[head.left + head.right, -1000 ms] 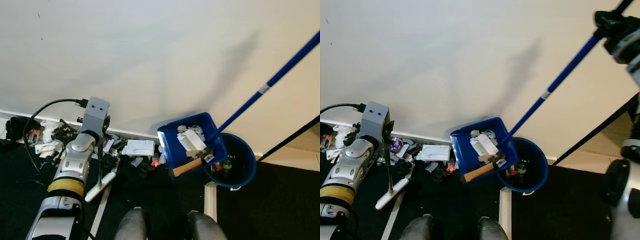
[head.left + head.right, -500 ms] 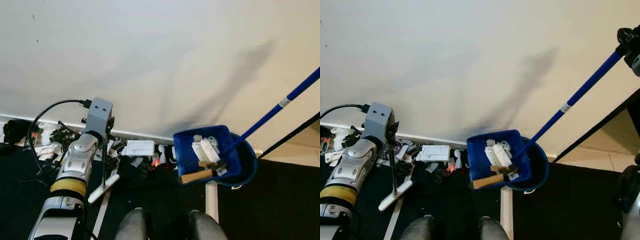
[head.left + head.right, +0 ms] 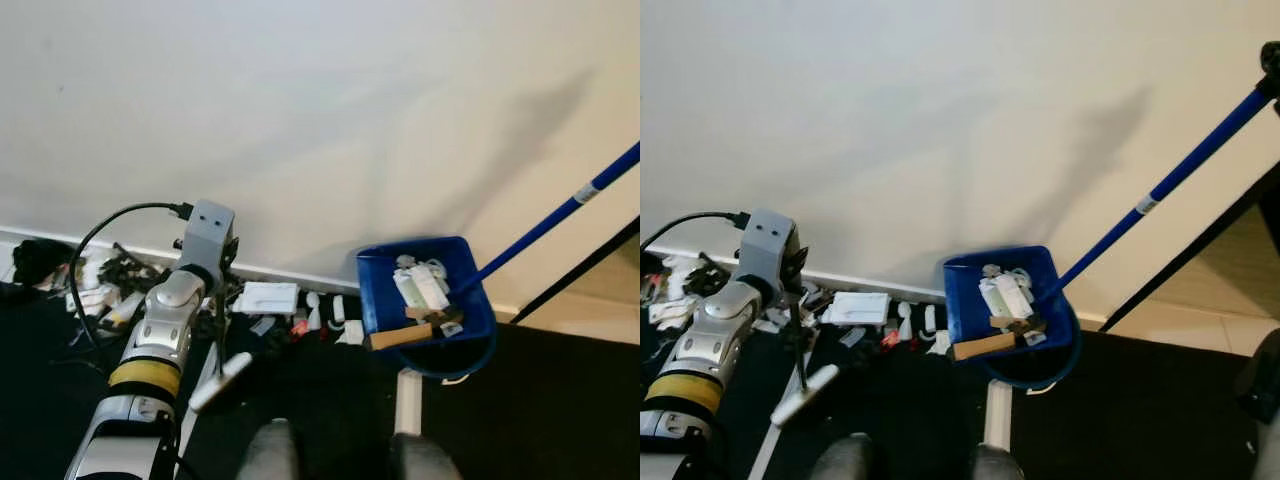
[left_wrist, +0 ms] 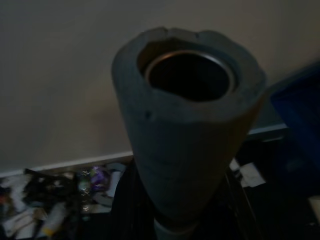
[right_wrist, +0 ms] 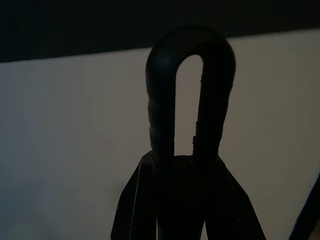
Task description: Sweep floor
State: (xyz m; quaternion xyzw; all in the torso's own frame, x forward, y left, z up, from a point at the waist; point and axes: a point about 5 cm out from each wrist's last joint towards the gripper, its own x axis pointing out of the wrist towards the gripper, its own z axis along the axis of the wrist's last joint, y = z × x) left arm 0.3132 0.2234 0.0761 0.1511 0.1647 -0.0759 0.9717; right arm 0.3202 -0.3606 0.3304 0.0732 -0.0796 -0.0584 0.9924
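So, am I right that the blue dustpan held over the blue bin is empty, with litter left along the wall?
Not quite: the dustpan is full of litter, as the left eye view shows. It does hang over the bin, and litter lies along the wall.

Glossy blue plastic dustpan [image 3: 425, 290], matt dark floor [image 3: 560, 400]

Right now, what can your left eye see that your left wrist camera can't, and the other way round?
Left eye view: the rubbish piled in the blue dustpan, its blue pole rising to the right gripper, and the white brush head below the left gripper.
Left wrist view: the hollow top of the grey tube that the left gripper grips, very close up.
Both: the pale wall, the litter along its foot, and some blue of the dustpan.
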